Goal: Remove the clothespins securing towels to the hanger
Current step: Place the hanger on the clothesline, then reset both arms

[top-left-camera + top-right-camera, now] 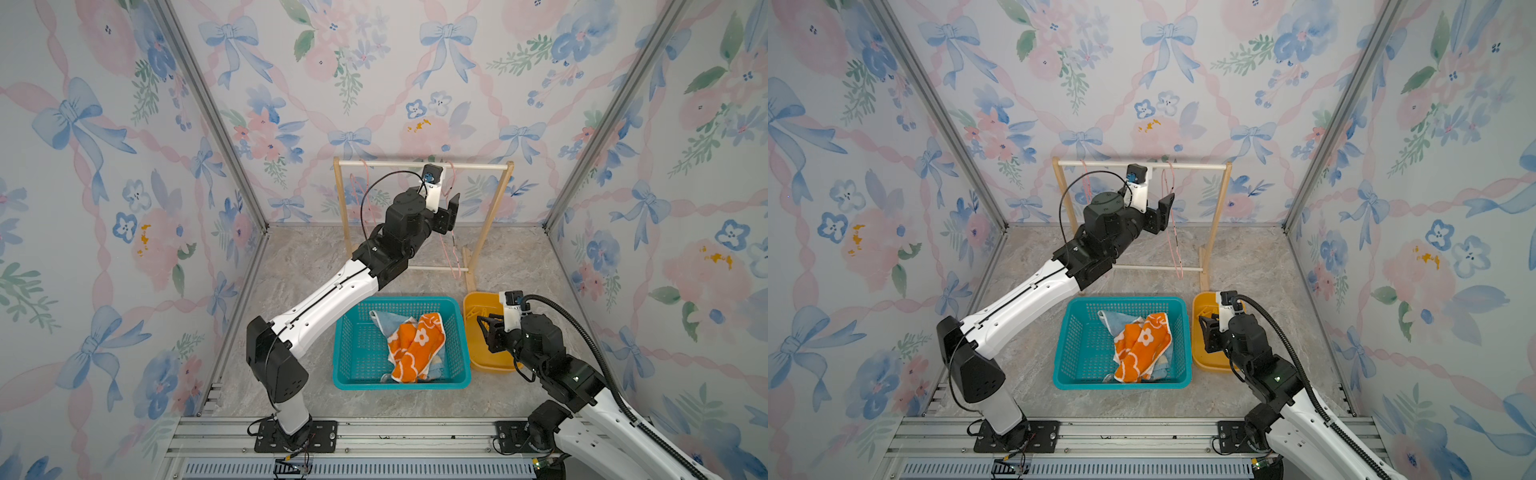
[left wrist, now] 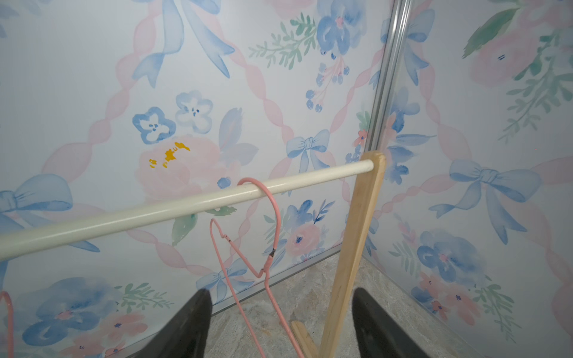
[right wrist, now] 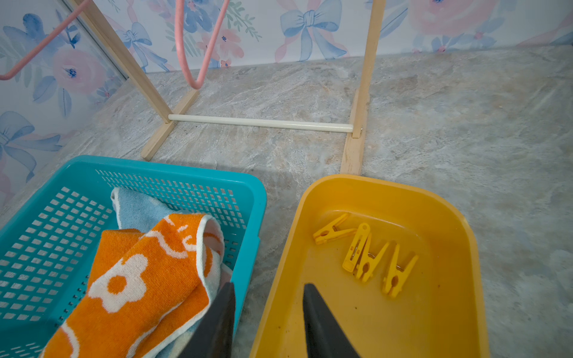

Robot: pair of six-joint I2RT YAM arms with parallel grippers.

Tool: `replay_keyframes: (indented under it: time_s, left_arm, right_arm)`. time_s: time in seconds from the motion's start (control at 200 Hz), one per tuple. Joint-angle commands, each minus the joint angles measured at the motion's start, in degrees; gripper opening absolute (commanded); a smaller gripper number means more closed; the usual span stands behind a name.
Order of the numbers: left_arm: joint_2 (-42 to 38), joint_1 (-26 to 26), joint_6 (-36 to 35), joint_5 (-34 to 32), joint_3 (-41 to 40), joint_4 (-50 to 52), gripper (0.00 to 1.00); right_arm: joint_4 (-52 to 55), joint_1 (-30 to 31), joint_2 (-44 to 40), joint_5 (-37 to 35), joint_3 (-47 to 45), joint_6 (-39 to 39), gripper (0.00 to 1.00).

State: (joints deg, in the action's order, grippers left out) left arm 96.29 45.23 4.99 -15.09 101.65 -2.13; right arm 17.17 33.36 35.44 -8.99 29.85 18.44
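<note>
1. The wooden rack [image 1: 494,208] stands at the back of the table. No cloth hangs on it.
2. The teal basket [image 1: 399,300] sits in front of the rack and holds both towels. The orange towel [image 1: 415,349] lies crumpled on top of the light blue towel [image 1: 384,322].
3. The yellow tray [image 3: 434,325] sits just beside the basket, on the right arm's side.
4. Two pink wire hangers hang from the rack's top rail. The hanger near the post [image 2: 273,198] is bare, with no clip on the wire. The other hanger [image 1: 353,183] is partly hidden behind the left arm, and what shows of it also looks bare.
5. The left gripper [image 2: 282,328] is raised near the top rail beside the bare hanger. Its jaws are spread wide and hold nothing.
6. The right gripper [image 3: 269,325] hovers low over the tray's side nearest the basket. Its jaws stand apart with nothing between them.
7. Four clothespins [image 3: 356,248] lie loose on the tray floor, two of them overlapping.
8. Judged from this, the task looks finished or nearly so. All visible pins are off and the towels are down. The only thing left to check is the hidden part of the far hanger.
</note>
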Motion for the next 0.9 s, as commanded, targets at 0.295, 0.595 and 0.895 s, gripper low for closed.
replay_keyframes:
  time_s: [0.295, 0.595, 0.895]
  left_arm:
    - [-29.67, -9.33, -2.18, -7.62, -24.51, -7.19, 0.76]
    - [-49.14, -23.58, 6.84, -16.14, -47.4, -11.88, 0.8]
    - [-52.59, -31.14, 15.5, -25.69, -70.86, -19.92, 0.83]
  right_arm:
    - [4.94, -3.44, -3.04, -1.11, 4.13, -3.73, 0.39]
    - [7.11, -10.65, -3.84, -1.1, 6.54, -5.57, 0.49]
    - [2.99, -13.43, -0.03, -19.67, 4.8, -4.37, 0.71]
